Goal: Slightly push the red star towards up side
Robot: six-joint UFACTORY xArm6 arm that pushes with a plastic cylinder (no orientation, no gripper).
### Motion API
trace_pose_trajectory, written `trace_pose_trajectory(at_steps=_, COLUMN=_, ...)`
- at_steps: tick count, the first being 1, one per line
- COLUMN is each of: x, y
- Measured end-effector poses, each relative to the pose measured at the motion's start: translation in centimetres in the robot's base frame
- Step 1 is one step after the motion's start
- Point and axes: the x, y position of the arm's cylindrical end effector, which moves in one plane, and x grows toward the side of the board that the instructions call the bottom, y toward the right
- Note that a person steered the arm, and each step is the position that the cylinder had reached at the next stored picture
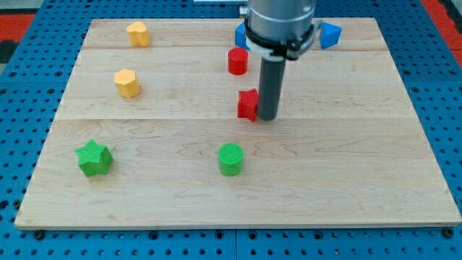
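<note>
The red star [247, 105] lies near the middle of the wooden board [361, 166], partly hidden by the rod. My tip [268, 118] stands right against the star's right side, touching or nearly touching it. A red cylinder [237, 61] stands above the star, toward the view's top.
A green cylinder [231, 159] sits below the star. A green star [94, 158] is at the lower left. Two yellow blocks [127, 83] [138, 34] are at the upper left. Blue blocks [329, 35] [241, 35] sit at the top, beside the arm.
</note>
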Motion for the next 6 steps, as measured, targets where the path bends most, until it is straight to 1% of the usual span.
trace_pose_trajectory(at_steps=1, x=-1.4, y=-0.8)
trace_pose_trajectory(at_steps=2, x=-1.7, y=-4.1)
trace_pose_trajectory(at_steps=3, x=1.9, y=-3.9)
trace_pose_trajectory(at_steps=4, x=2.2, y=-9.4)
trace_pose_trajectory(at_steps=5, x=3.8, y=-12.1)
trace_pose_trajectory(at_steps=6, x=4.9, y=-12.2)
